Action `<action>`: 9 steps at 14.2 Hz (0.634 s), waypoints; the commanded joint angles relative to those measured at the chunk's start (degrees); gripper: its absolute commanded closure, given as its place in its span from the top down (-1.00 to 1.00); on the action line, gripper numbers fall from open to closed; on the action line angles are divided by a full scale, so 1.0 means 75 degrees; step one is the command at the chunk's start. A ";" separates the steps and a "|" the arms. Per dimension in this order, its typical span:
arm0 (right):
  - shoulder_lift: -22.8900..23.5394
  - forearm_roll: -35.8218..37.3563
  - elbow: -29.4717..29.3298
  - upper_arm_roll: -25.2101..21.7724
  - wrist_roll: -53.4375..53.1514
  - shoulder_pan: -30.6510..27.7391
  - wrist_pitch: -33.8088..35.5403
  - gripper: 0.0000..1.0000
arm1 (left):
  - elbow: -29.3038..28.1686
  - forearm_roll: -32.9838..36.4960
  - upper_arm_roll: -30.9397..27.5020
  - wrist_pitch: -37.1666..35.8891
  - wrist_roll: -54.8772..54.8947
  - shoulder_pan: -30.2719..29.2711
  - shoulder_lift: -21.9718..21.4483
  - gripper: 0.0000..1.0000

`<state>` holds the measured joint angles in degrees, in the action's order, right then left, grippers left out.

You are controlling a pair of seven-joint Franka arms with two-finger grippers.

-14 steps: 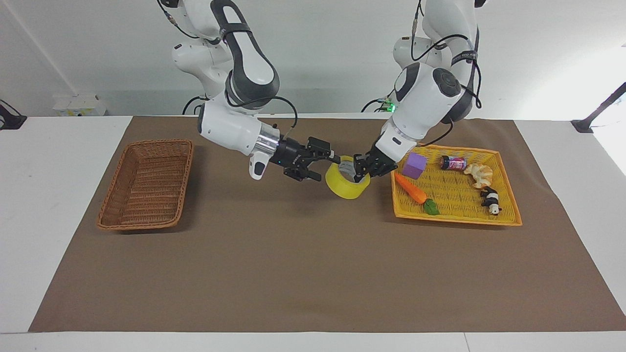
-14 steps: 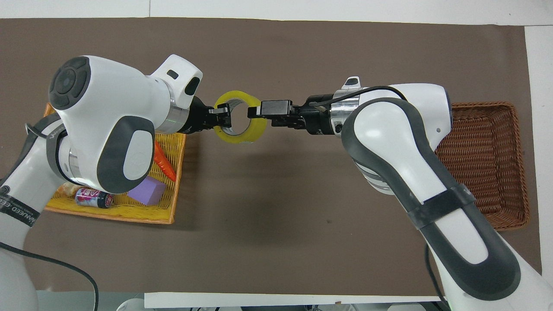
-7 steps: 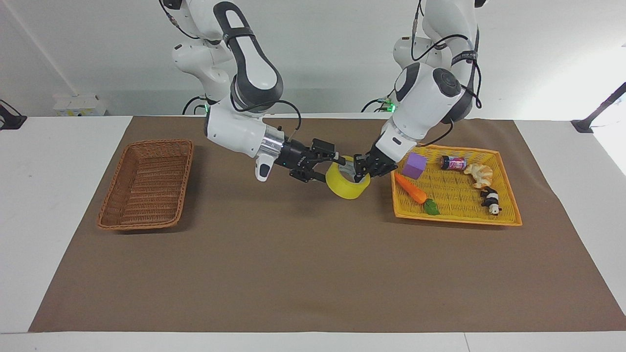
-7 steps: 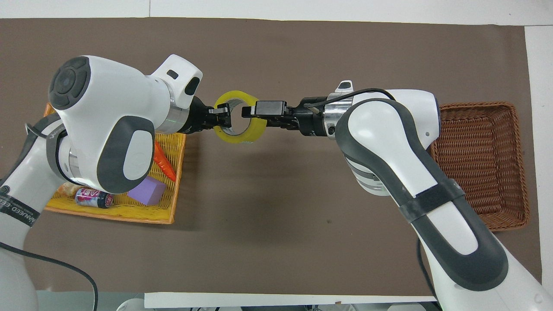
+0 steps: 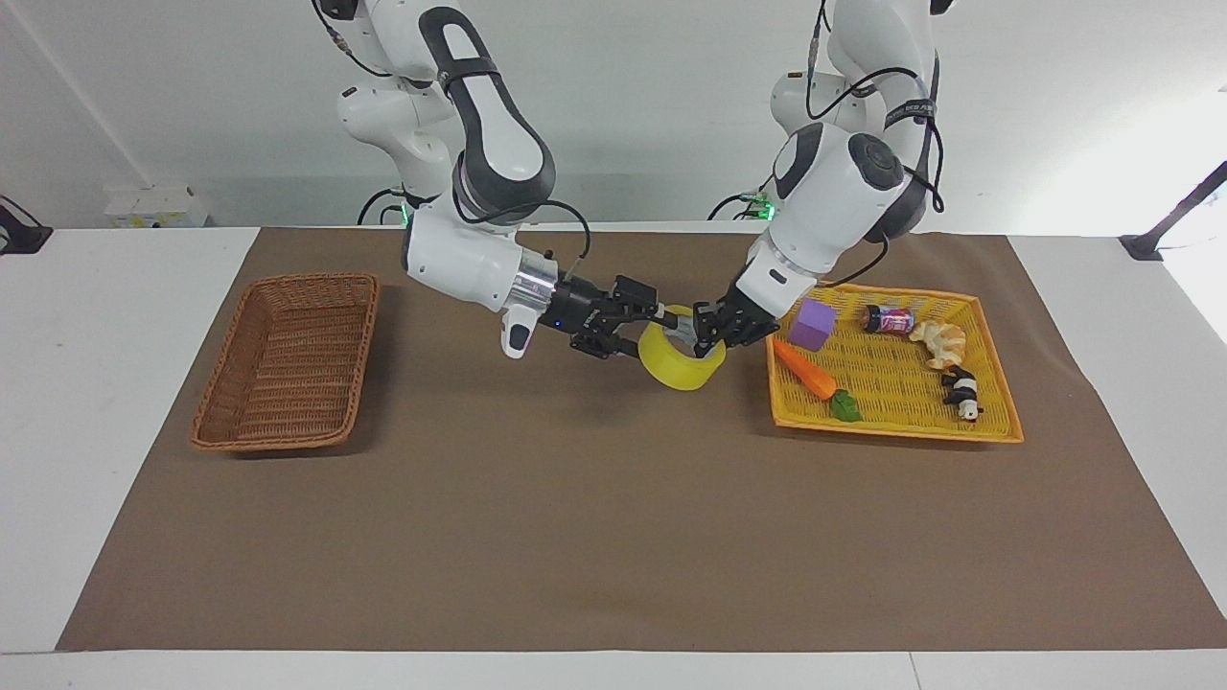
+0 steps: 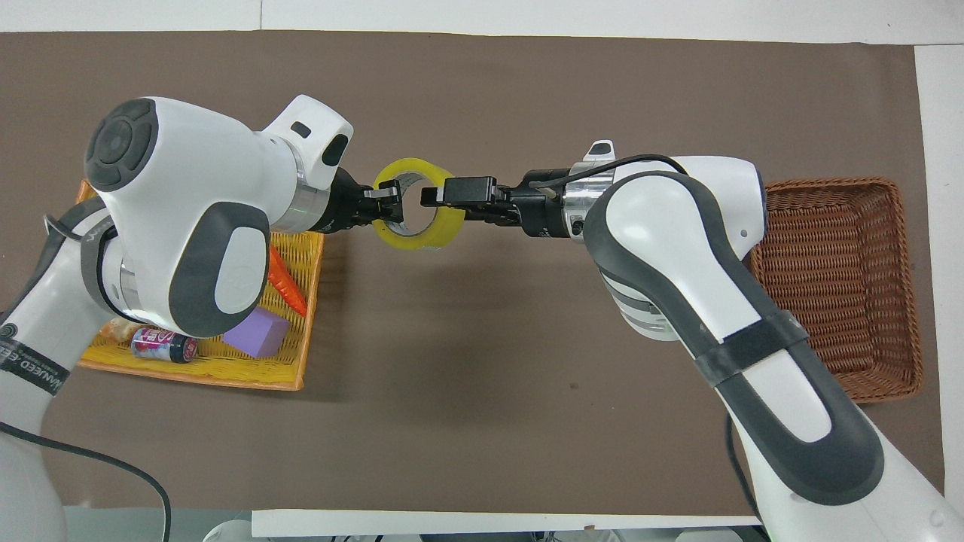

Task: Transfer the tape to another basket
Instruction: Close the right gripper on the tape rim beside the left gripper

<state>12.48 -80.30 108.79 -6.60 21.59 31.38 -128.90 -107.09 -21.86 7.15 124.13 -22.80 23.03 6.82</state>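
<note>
The yellow tape hangs in the air over the brown mat, between the wicker basket and the yellow tray. My left gripper is shut on the tape's rim at the tray's side; in the overhead view the left gripper has one finger inside the ring of the tape. My right gripper is open, with its fingers above and below the tape's rim on the side toward the basket. In the overhead view the right gripper overlaps that rim.
The flat yellow tray at the left arm's end holds a carrot, a purple block, a small can, a pastry and a small figure. The brown mat covers the table.
My right gripper has moved in toward the tape and its open fingers now reach the rim. The left gripper and the tape have stayed in place.
</note>
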 commanded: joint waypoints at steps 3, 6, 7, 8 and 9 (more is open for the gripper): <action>0.0001 -0.0215 0.0014 -0.0023 0.0321 -0.0035 0.0125 -0.01 | 0.0064 0.0102 -0.0086 0.0031 -0.0089 0.0105 0.0005 -1.00; -0.0023 -0.0215 0.0037 -0.0023 0.0309 -0.0047 0.0229 -0.69 | 0.0076 0.0102 -0.0086 0.0031 -0.0089 0.0105 0.0005 -1.00; -0.0023 -0.0215 0.0037 -0.0023 0.0321 -0.0059 0.0242 -0.74 | 0.0076 0.0102 -0.0086 0.0031 -0.0100 0.0105 0.0005 -1.00; -0.0023 -0.0215 0.0026 -0.0023 0.0332 -0.0059 0.0242 -0.79 | 0.0065 0.0102 -0.0086 0.0031 -0.0089 0.0105 0.0005 -1.00; -0.0023 -0.0215 0.0026 -0.0023 0.0344 -0.0059 0.0242 -0.91 | 0.0076 0.0102 -0.0086 0.0031 -0.0089 0.0105 -0.0006 -1.00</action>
<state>12.62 -80.30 109.03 -6.82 23.18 31.17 -128.37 -107.04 -21.81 6.99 124.06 -22.80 23.02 6.78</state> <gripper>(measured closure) 0.458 0.780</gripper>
